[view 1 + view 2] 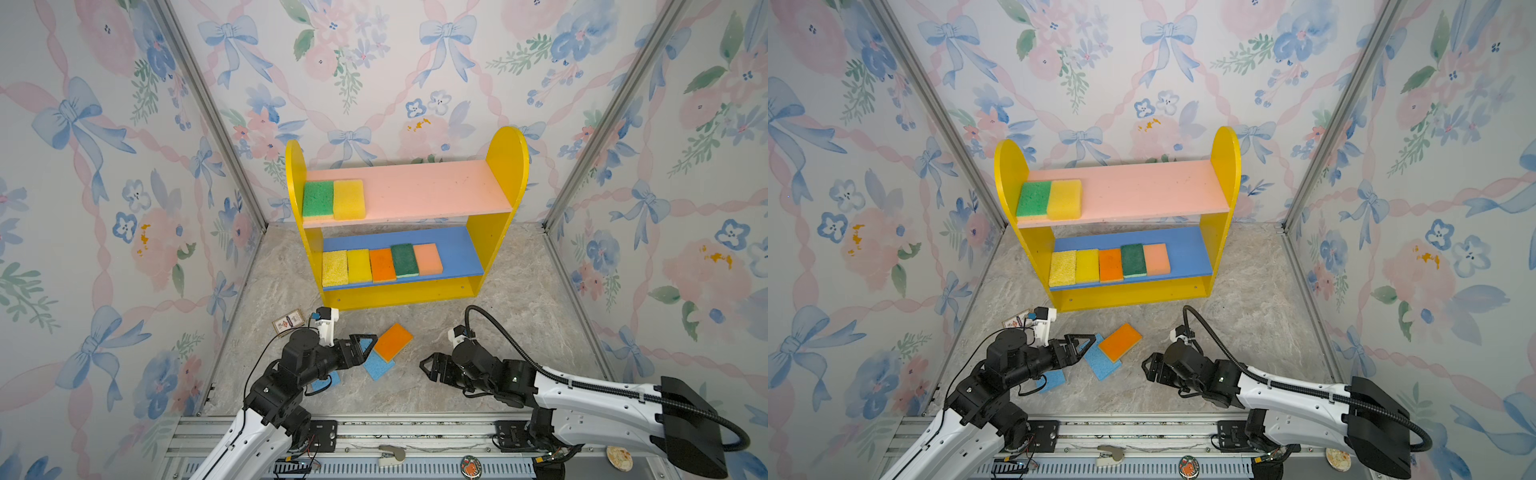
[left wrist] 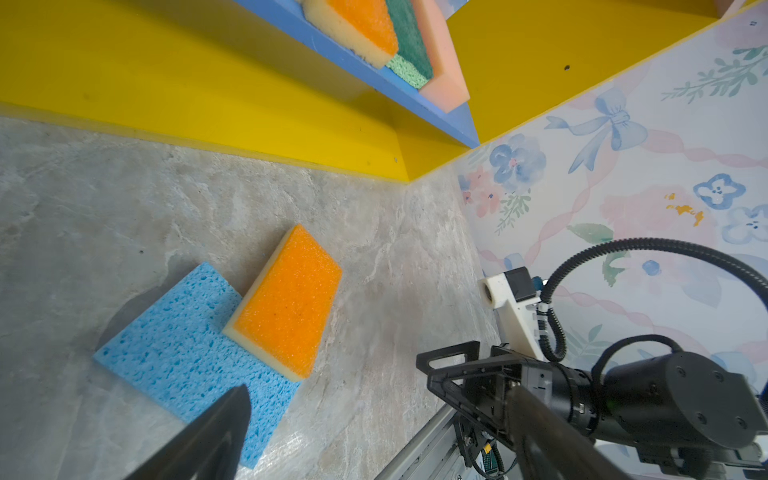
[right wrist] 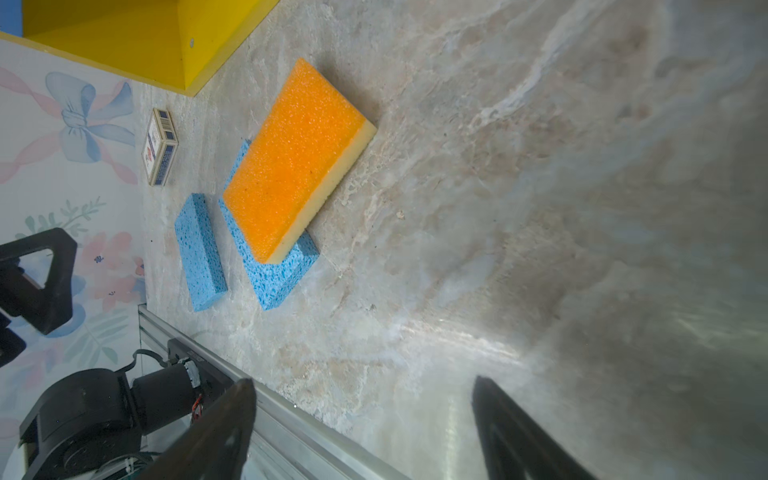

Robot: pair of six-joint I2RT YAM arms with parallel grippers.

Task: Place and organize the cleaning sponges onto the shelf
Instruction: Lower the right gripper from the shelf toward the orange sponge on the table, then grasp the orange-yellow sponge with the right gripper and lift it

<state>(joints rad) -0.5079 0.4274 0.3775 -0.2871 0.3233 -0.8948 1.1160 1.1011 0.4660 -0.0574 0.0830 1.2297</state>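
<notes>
Marble-patterned worktop (image 1: 498, 332): the shelf (image 1: 505, 149) stood at centre frame in both top views, against the back wall.

Pink upper board (image 1: 428, 187): green sponge (image 1: 318, 198) and yellow sponge (image 1: 349, 199) lay flat, touching, at its left end. The rest of the board was bare.

Blue lower board (image 1: 457, 245): five sponges lay side by side from the left, namely pale yellow (image 1: 334, 268), yellow (image 1: 359, 266), orange (image 1: 382, 264), dark green (image 1: 404, 259) and peach (image 1: 428, 259). The right end was free.

Left gripper (image 1: 369, 350): jaws wide, empty, raised over the worktop at lower centre.

Right gripper (image 1: 424, 368): jaws also spread, empty, with bare worktop between it and the loose sponges.

Three sponges were not yet shelved. The loose orange sponge (image 1: 393, 341) rested partly on a light blue sponge (image 1: 379, 368), its long axis running lower left to upper right. It lay just right of the left gripper, so I judged the left arm the nearer. A second light blue sponge (image 1: 326, 381) showed partly under the left arm.

Small printed box (image 1: 288, 322): left of the pile, not a sponge.
</notes>
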